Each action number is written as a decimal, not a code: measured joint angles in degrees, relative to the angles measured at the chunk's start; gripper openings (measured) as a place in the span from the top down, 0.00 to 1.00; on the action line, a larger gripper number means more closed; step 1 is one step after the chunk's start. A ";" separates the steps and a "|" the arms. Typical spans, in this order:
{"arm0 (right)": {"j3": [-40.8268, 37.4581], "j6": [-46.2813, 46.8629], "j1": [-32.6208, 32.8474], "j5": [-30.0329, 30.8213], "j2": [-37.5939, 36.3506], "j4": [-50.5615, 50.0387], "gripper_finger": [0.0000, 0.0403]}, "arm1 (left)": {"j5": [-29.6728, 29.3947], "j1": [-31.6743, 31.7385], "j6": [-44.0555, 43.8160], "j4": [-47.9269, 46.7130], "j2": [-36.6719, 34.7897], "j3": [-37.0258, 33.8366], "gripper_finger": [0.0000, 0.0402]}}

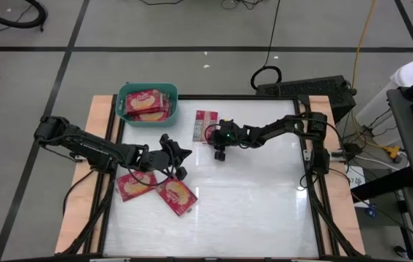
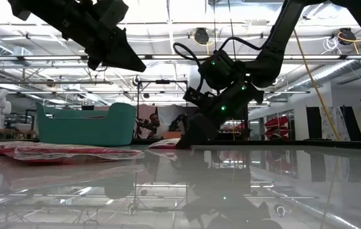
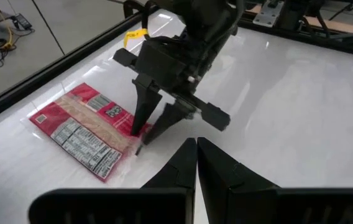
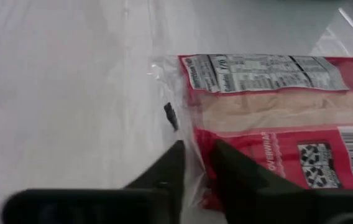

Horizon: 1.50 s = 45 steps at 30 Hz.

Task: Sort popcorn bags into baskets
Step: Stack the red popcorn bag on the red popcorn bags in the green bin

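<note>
A popcorn bag lies flat on the white table, grey-white print side up, just right of the teal basket. That basket holds at least two more red bags. My right gripper is lowered onto the flat bag's near right corner, closing on its edge. My left gripper hovers shut and empty above the table a short way to the near left, pointing at that bag. Two further bags lie picture side up under the left arm. My right gripper has the bag's clear sealed end edge between its two fingers, close to a corner. One finger lies on the red face, the other just off the edge. The fingers slant down from the table's right. The bag lies flat on the table.
The right half of the table is bare white surface. Wooden side rails border it left and right. The basket stands at the far left corner. Cables and equipment lie on the floor beyond the far edge.
</note>
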 joint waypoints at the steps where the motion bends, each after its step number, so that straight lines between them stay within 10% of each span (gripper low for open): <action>1: 0.00 0.58 0.16 0.05 0.00 -0.16 0.84 | -0.02 -0.27 -0.09 0.00 0.00 0.00 0.95; 16: -0.22 7.04 9.41 -0.50 -5.76 -4.73 1.00 | -2.11 -2.17 3.30 2.32 3.99 -0.01 0.93; 25: -0.22 11.24 13.70 -0.20 -7.11 -5.74 1.00 | 0.89 -0.61 13.83 19.50 17.12 0.00 0.65; 35: -0.20 12.38 13.12 -0.04 -16.17 -13.40 1.00 | 3.45 0.67 15.80 18.21 20.33 0.00 0.40; 40: -0.17 12.42 13.15 -0.58 -19.47 -13.55 1.00 | -2.68 3.15 15.88 17.76 21.67 -0.04 0.42; 45: -0.17 12.80 13.24 -3.58 -20.79 -14.10 1.00 | -3.13 3.28 19.24 20.01 22.55 -0.05 0.66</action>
